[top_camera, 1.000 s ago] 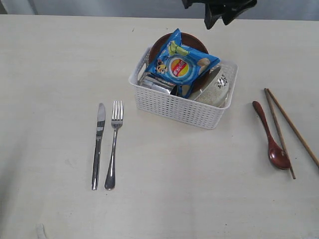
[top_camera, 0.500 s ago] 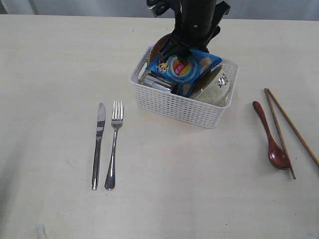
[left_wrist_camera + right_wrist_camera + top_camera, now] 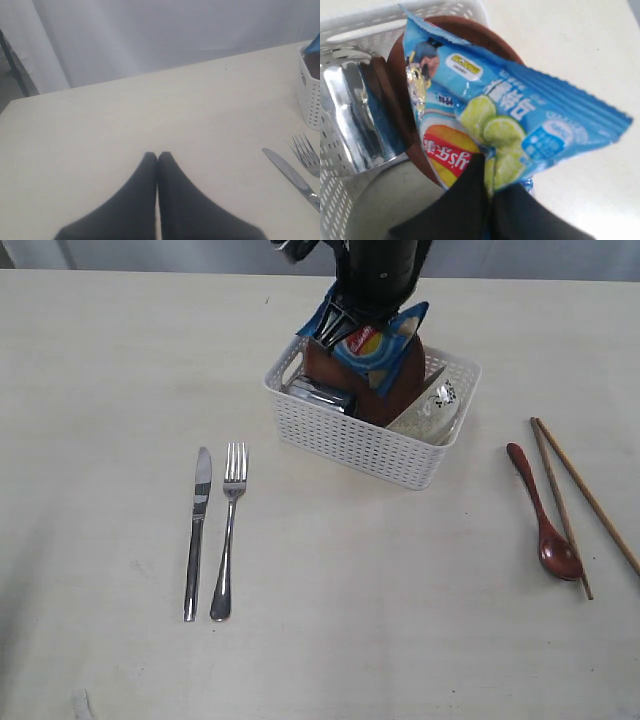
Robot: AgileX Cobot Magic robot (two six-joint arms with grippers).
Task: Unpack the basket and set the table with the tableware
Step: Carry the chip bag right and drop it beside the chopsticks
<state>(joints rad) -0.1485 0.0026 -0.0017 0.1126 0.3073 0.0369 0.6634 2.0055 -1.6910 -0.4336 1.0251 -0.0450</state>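
Already in right pincer (image 3: pixel 487 165): chip bag (image 3: pixel 520 120)

A white lattice basket (image 3: pixel 370 445) is set on the pale counter (image 3: pixel 400 620). A reddish-brown plate (image 3: pixel 385 380) is stood on edge in it, between a steel cup (image 3: pixel 318 395) and a grey-green bowl (image 3: pixel 430 412). A knife (image 3: pixel 197 533) and fork (image 3: pixel 227 540) are laid parallel to its left, a dark red spoon (image 3: pixel 545 520) and brown chopsticks (image 3: pixel 580 500) to its right.
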